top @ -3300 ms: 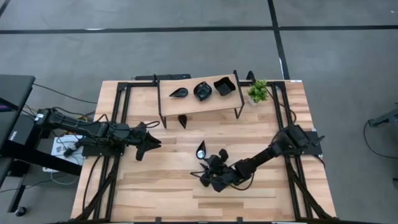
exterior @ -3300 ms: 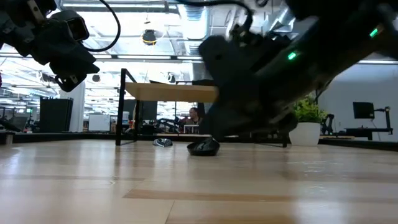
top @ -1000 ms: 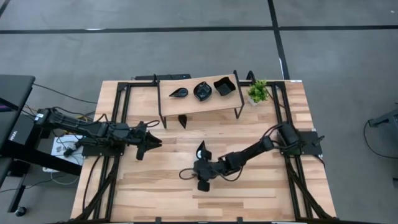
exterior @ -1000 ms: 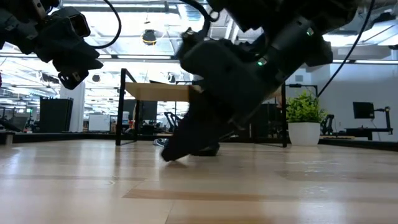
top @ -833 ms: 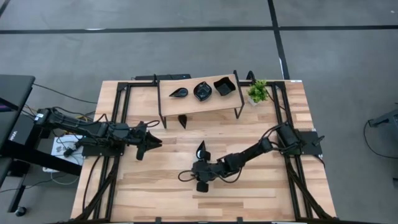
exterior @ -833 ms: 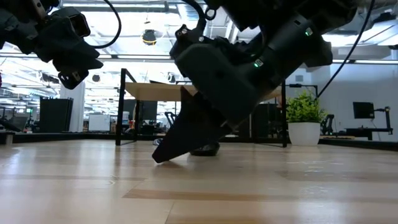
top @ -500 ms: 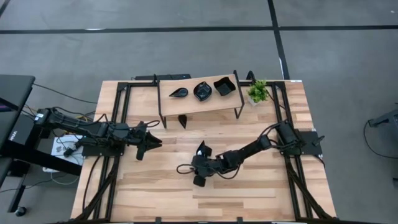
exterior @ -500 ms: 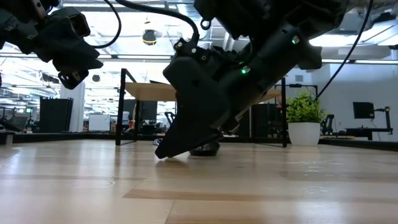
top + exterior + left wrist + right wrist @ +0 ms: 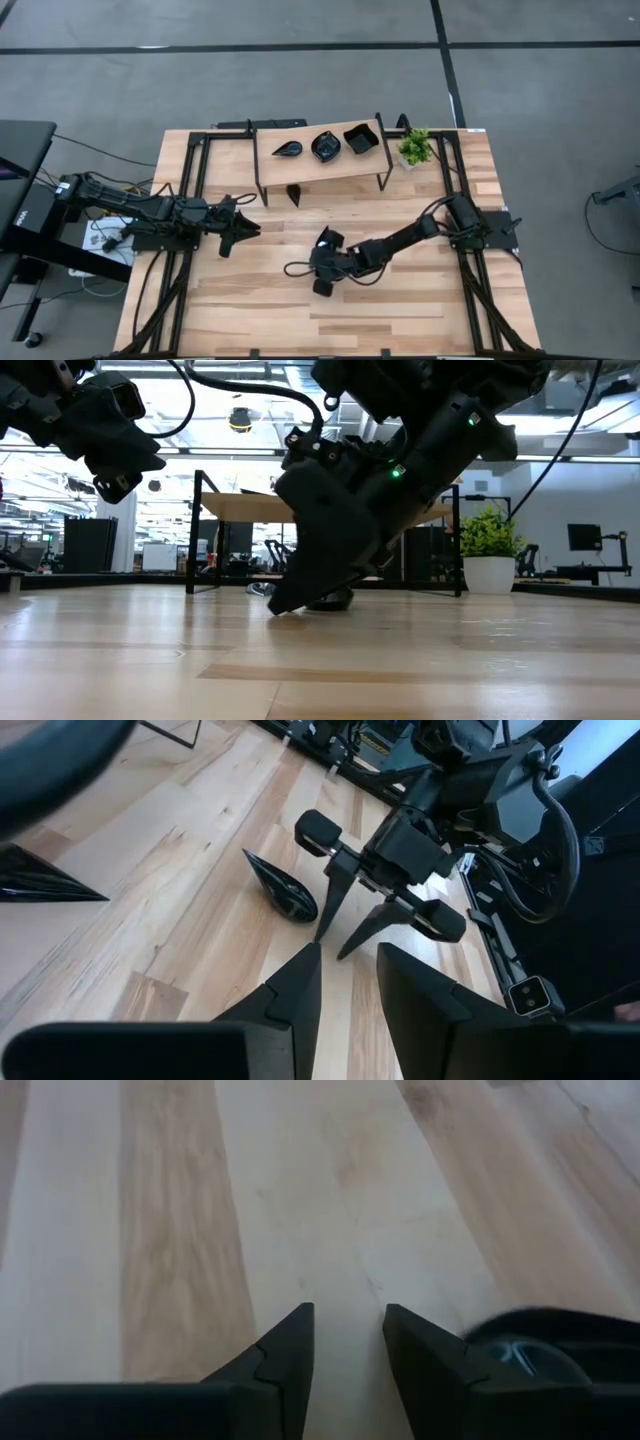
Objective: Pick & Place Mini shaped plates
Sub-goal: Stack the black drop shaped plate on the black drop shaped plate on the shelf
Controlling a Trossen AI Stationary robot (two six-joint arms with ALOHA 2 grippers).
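Right gripper (image 9: 316, 262) sits low over the middle of the wooden bench (image 9: 420, 300), arm stretched in from the right edge. Jaws are part open with a narrow gap and nothing between them; in the right wrist view the tips (image 9: 345, 1345) hang over bare wood. A glossy black teardrop dish (image 9: 283, 890) lies on the bench just beside that gripper, on the shelf side; the same dish shows at the corner of the right wrist view (image 9: 535, 1345). In the low view the gripper (image 9: 300, 595) reaches nearly to the bench surface, with the dish (image 9: 330, 600) just behind it; I cannot tell if they touch.

Left gripper (image 9: 243, 228) hangs above the left part of the bench, well apart from the dish. Jaws are slightly apart and empty, pointing toward the right arm (image 9: 345, 980).

A small raised wooden shelf (image 9: 320, 165) stands at the back of the bench. On it sit three black dishes in a row: a leaf-shaped one (image 9: 288, 149), a scalloped round one (image 9: 325, 146) and a square one (image 9: 360, 139). Another dark dish (image 9: 293, 194) is under the shelf's front edge. A small potted plant (image 9: 415, 147) stands just beside the shelf's right end.
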